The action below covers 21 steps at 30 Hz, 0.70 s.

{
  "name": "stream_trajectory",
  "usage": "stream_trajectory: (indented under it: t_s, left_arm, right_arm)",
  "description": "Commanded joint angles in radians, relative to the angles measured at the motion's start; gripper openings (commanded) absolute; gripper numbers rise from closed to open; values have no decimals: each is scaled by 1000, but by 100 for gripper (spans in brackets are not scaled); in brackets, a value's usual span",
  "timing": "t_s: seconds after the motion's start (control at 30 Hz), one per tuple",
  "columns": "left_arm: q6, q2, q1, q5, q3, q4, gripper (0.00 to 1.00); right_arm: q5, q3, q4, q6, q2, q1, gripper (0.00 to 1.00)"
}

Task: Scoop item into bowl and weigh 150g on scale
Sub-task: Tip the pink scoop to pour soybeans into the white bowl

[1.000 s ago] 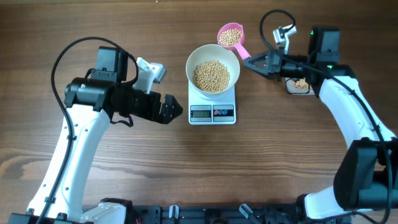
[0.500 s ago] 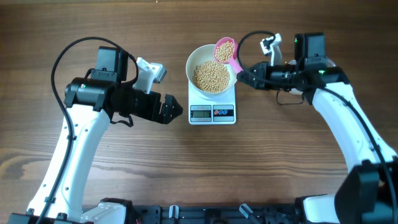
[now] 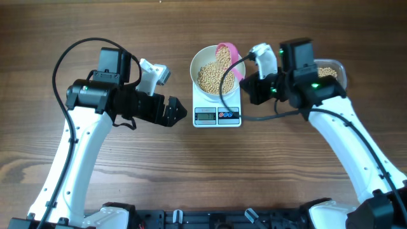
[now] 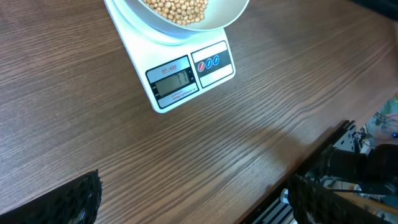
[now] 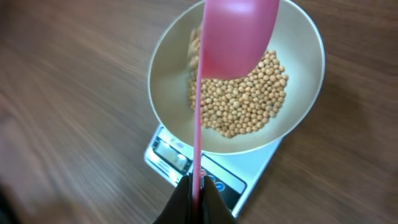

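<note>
**Goods.** The white bowl (image 3: 198, 61) sits squarely on the scale (image 3: 217, 116), which stands mid-counter (image 3: 191, 172) with its display and buttons towards the robot. A good heap of beans (image 3: 215, 77) covers the bottom of the bowl.

**Right pincer** (image 5: 196, 186). It is clenched on the thin handle of a pink scoop (image 5: 235, 31), just right of the scale. The scoop head hangs over the far-right part of the bowl above the scale. It is tipped so that its back faces the wrist camera. Beans appear to be running out of it onto the heap, though the fall itself is blurred.

**Left pincer** (image 3: 173, 111). It is released, jaws wide with nothing between them, and parked just left of the scale without touching it.

**Supply.** A clear tub (image 3: 332, 69) holding more beans lies well to the right of the scale, partly hidden behind the right arm.

**Assessment.** Scooping is well under way, and I judge that a load is being emptied at this moment. I cannot confirm whether the target weight has been reached, because the digits on the display are too small to read in any view.

**Outstanding, in my judgement:**
- finish the pour;
- check the reading;
- add a part-scoop or stop, as the reading requires;
- put the scoop down away from the scale, so it does not bear on the bowl.
</note>
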Motion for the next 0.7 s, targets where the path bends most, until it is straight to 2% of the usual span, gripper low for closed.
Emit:
stream_trajectory:
  t_s: [0.0,0.27,0.67]
  left_arm:
    - [-2,-10,-5,19,-4,0,100]
    - [-2,-10,-5,19,-4,0,100]
    - [-2,-10,-5,19,-4,0,100]
  right_arm:
    - [179,7,4,-71,-14,52,4]
    - [287,7,5,-123,-14,98,4]
    - [324,10,22,-164,-15,98,4]
